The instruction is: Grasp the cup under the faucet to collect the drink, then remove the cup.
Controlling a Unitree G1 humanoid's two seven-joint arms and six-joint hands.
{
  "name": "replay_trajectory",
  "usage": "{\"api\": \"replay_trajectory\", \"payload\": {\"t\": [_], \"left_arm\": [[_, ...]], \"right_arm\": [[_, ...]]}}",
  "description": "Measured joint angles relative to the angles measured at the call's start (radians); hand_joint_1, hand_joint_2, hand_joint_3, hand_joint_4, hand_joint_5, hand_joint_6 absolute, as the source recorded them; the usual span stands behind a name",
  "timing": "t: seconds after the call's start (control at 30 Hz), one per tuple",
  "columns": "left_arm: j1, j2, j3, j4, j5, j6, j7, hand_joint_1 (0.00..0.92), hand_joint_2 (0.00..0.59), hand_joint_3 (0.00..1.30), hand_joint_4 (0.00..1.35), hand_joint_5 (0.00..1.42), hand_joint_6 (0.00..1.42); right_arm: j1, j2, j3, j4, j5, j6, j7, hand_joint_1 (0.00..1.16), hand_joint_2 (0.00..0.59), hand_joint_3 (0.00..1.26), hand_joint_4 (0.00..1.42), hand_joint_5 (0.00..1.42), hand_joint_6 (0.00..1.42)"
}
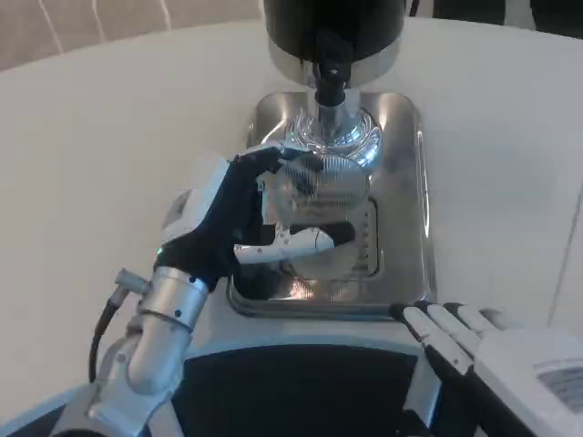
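Note:
A clear cup [321,211] is held above the steel drip tray [405,182] below the dispenser's black faucet [329,80]. My left hand [239,223] wraps around the cup from the left, one finger across its front and others at its rim. The cup's contents cannot be made out through the glare. My right hand [465,332] rests at the tray's near right corner with its fingers stretched out, holding nothing.
The drink dispenser [333,27] with a black upper body and chrome base stands at the back of the tray. White tabletop [100,155] spreads to the left and right. The robot's dark torso [291,391] fills the bottom edge.

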Motion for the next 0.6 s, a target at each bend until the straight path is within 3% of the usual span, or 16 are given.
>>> {"api": "replay_trajectory", "payload": {"t": [0.1,0.2,0.27,0.33,0.43,0.6], "left_arm": [[-0.039,-0.009,-0.020,0.043,0.010,0.018,0.036,0.585,0.000,0.92,1.05,1.26,1.37],[-0.064,-0.011,-0.037,0.064,0.030,0.041,0.078,0.557,0.000,0.76,0.81,1.06,1.27],[-0.077,-0.011,-0.053,0.066,0.044,0.063,0.105,0.444,0.048,0.60,0.61,0.92,1.16],[-0.086,-0.008,-0.069,0.067,0.053,0.079,0.120,0.288,0.030,0.39,0.38,0.66,0.91],[-0.088,0.012,-0.091,0.067,0.080,0.095,0.129,0.192,0.016,0.22,0.18,0.41,0.60],[-0.088,0.040,-0.106,0.067,0.083,0.107,0.129,0.154,0.011,0.15,0.09,0.31,0.50]], "right_arm": [[-0.001,0.000,-0.026,0.000,0.028,0.000,0.010,0.18,0.509,0.00,0.00,0.00,0.00],[-0.001,-0.001,-0.049,0.000,0.045,0.000,0.017,0.18,0.507,0.00,0.00,0.00,0.00],[-0.001,-0.001,-0.059,0.000,0.060,0.000,0.021,0.18,0.507,0.00,0.00,0.00,0.00],[-0.001,-0.001,-0.069,0.000,0.068,0.000,0.022,0.18,0.509,0.00,0.00,0.00,0.00],[-0.001,-0.001,-0.076,0.000,0.071,-0.001,0.024,0.17,0.510,0.00,0.00,0.00,0.00],[-0.007,-0.001,-0.051,0.000,0.061,0.000,0.029,0.17,0.507,0.00,0.00,0.00,0.00]]}}
